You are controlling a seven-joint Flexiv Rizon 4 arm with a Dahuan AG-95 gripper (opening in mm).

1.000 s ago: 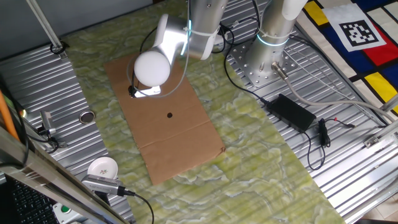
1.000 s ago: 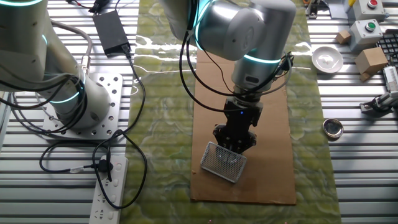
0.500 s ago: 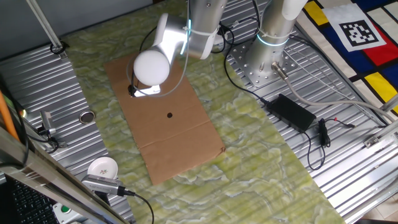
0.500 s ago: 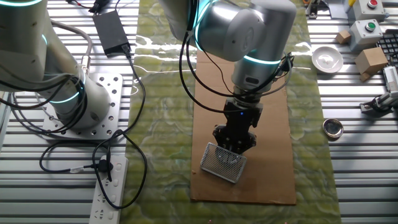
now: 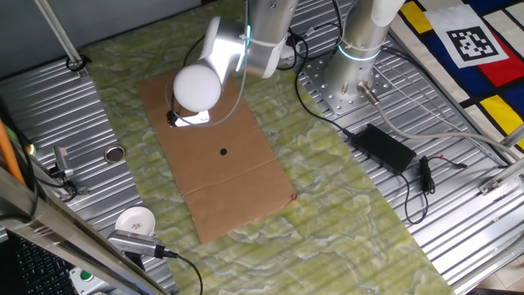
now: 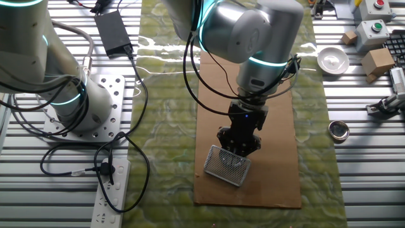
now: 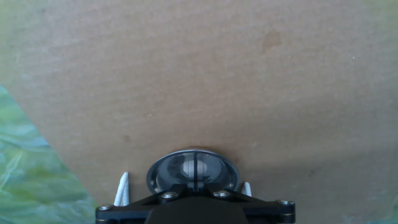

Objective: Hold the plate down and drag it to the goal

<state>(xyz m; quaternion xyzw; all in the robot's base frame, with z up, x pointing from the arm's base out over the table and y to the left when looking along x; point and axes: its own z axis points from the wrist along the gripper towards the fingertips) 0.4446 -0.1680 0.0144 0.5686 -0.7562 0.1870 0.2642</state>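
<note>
In the hand view the plate (image 7: 166, 174), a small shiny round silver dish with a raised rim, lies on the brown cardboard sheet (image 7: 199, 81) directly under my fingertips. My gripper (image 7: 195, 169) is shut, with the fingers together and pressed on the plate's middle. In the other fixed view the gripper (image 6: 239, 145) points down at a slant near the sheet's near end and hides the plate. In one fixed view the arm's white end cap (image 5: 196, 87) covers the gripper and plate.
A rectangular metal mesh piece (image 6: 228, 166) lies on the cardboard beside the gripper. A dark dot (image 5: 223, 151) marks the cardboard's middle. A darker flat metal disc (image 6: 338, 130) and a white round cup (image 6: 333, 60) sit on the ribbed metal table. A second arm's base (image 6: 82, 104) stands at the left.
In one fixed view the arm has crept slightly left and up the picture. The other fixed view shows almost no movement, and the gripper stays shut.
</note>
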